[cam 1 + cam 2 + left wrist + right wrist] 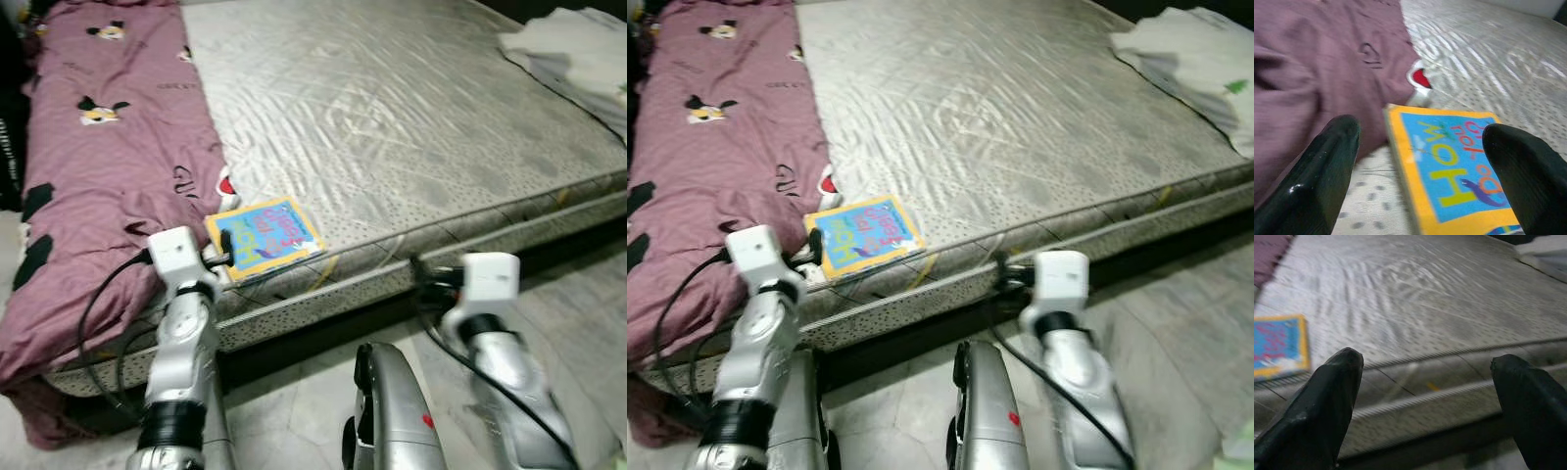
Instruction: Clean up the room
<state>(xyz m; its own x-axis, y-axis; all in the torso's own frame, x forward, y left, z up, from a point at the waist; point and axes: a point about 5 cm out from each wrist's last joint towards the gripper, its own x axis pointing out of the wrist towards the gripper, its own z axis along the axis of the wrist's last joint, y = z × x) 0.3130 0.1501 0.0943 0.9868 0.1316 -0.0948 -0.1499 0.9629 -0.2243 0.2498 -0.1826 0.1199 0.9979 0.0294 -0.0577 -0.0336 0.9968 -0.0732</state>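
Bare mattress (392, 117) on the bed, silver-grey quilted cover, near edge running left to right in the head views. Mauve blanket (108, 147) with cartoon mouse prints covers the left strip of the mattress and hangs over the near-left corner toward the floor. White bedding (573, 49) bunched at the far right corner.

Children's book (265, 237): yellow border, blue cover, coloured lettering. Lies flat on the mattress right at the near edge, its left side just beside the blanket edge.

Left gripper (1420, 171): at the near edge of the mattress, directly in front of the book's near-left corner. Fingers (1317, 176) spread wide; in the left wrist view the book's corner sits between them, but they have hold of nothing. Contact with the book: cannot tell.

Right gripper (1430, 401): held in front of the mattress's near side, well right of the book. Fingers (1317, 411) wide open, empty. The right wrist view looks across the mattress edge seam, with the book off to one side.

Pale tiled floor (578, 323) in front of the bed. Robot's own silver body (392, 411) low in the centre of the head views, black cable looping off the left arm.
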